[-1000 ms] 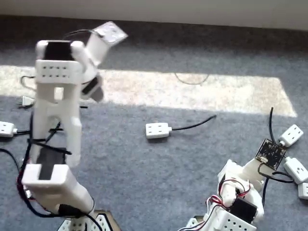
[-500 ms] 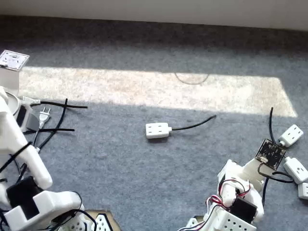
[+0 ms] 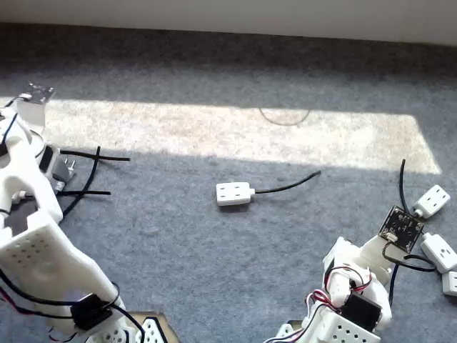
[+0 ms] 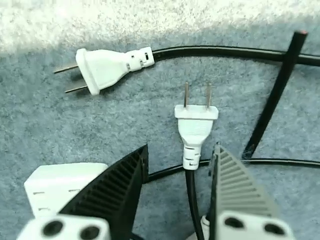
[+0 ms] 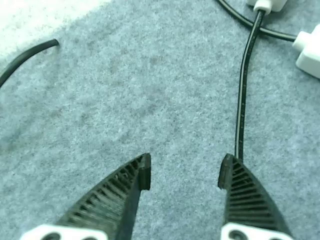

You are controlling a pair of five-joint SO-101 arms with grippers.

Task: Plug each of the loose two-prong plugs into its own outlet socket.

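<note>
My left gripper [image 4: 180, 149] hangs open just above the carpet. A white two-prong plug [image 4: 196, 122] lies right ahead of its fingertips, prongs pointing away, its black cord running back between the jaws. A second white plug [image 4: 105, 67] lies farther off, prongs out sideways. A white socket block [image 4: 60, 185] sits beside one finger. In the high view the left arm [image 3: 28, 186] is at the far left over a plug [image 3: 68, 169]. A white outlet socket [image 3: 234, 193] lies mid-carpet. My right gripper [image 5: 185, 162] is open over bare carpet.
Black cords [image 3: 93, 156] cross the carpet beside the left arm. Three white outlet blocks [image 3: 433, 200] with cords lie at the right edge beside the right arm [image 3: 357, 286]. A black cord [image 5: 242, 100] runs past the right gripper's finger.
The left arm has swung from above the table's left-middle out to the far left and come down over the plugs. The right arm has kept still.
</note>
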